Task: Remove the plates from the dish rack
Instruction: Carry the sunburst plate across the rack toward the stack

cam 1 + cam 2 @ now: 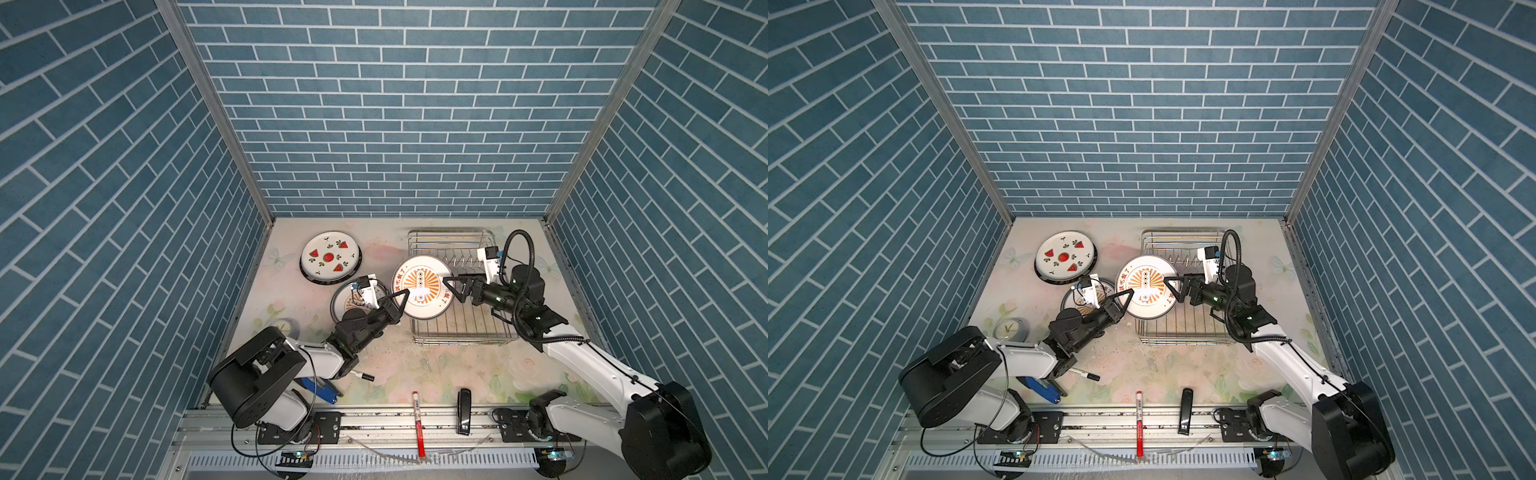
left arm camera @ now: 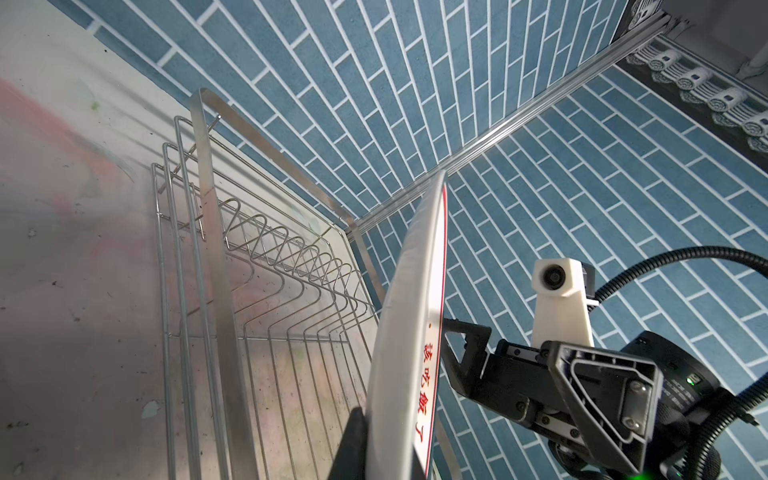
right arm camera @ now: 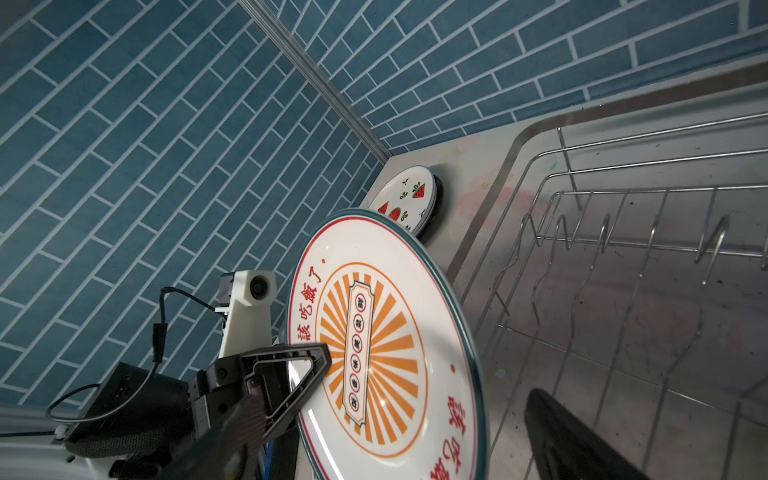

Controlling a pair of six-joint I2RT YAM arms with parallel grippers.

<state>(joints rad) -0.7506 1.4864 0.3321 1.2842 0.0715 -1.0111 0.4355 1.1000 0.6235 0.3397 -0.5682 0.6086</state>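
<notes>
Your left jaws pinch the sunburst plate (image 1: 422, 286) by its rim, tilted above the dish rack (image 1: 457, 332). Your right jaws stand spread at the plate's opposite edge.

The sunburst plate (image 1: 422, 286) is held over the dish rack's (image 1: 461, 328) left edge, clamped at its left rim by the left gripper (image 1: 404, 300). The right gripper (image 1: 453, 291) is spread wide beside its right rim.
</notes>
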